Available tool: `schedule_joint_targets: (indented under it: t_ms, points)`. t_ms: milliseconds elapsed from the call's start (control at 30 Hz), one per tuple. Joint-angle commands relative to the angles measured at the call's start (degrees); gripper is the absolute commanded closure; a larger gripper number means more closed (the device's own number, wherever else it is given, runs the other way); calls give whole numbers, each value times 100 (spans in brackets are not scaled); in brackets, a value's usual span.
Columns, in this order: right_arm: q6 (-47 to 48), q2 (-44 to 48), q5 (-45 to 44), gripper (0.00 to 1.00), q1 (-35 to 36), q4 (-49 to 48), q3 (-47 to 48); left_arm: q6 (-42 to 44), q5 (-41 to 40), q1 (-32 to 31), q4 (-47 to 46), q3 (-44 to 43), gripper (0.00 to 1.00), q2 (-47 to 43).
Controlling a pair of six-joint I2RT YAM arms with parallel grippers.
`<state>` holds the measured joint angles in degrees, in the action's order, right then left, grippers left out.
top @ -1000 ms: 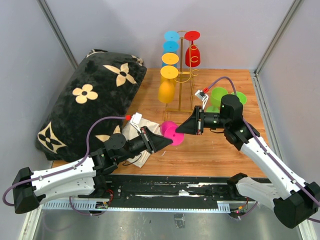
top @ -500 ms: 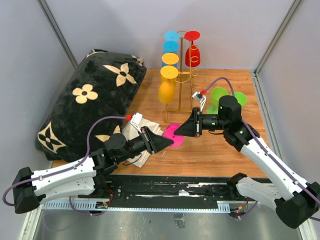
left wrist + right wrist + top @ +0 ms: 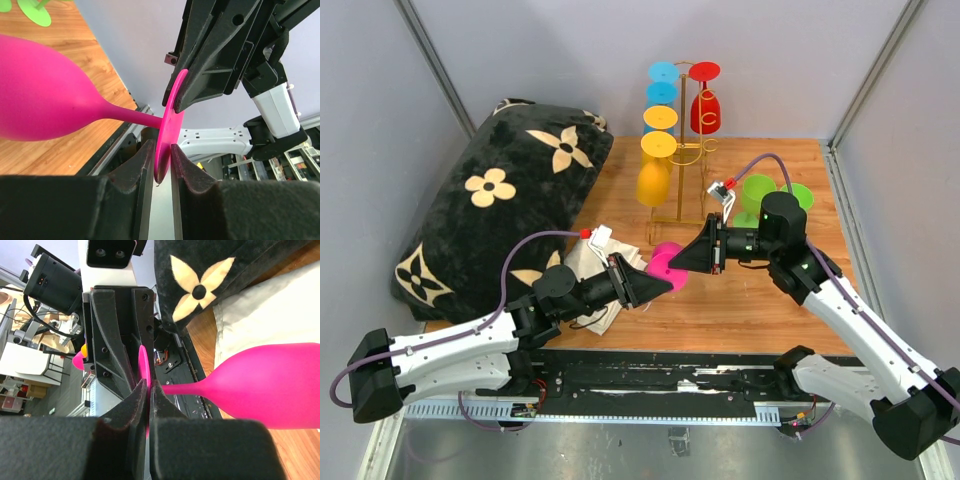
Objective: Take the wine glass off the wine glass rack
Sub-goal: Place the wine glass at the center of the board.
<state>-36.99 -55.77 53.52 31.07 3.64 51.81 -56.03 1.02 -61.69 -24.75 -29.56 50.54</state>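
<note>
A magenta wine glass (image 3: 665, 265) is recorded against a brown wood-grain table (image 3: 740, 305). The wine glass rack (image 3: 688, 156) is noted as gold, and blue glasses (image 3: 663, 72), yellow glasses (image 3: 653, 183), a red glass (image 3: 705, 110) and green glasses (image 3: 758, 190) are observed. A black pillow (image 3: 510, 200) patterned with cream flowers and a white cloth (image 3: 582, 265) are also logged.

Pink wine glass (image 3: 665, 267) upside down (foot in both jaws); gold wine glass rack (image 3: 686, 155) upright behind.
</note>
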Motion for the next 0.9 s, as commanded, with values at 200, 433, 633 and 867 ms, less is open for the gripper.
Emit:
schedule_joint_targets:
  t_ms: [200, 433, 633, 867]
  points:
    - [219, 70, 106, 94, 127, -229, 75, 11, 98, -7, -251, -103, 90, 39]
    - [1838, 159, -948, 51, 114, 1684, 1007, 457, 79, -7, 388, -83, 100, 17]
    - [2656, 485, -3231, 26, 114, 2650, 1461, 1699, 539, -7, 1384, -184, 100, 94]
    - [2442, 777, -6191, 9, -15, 3372, 1345, 3379, 918, -228, 2982, -863, 100, 793]
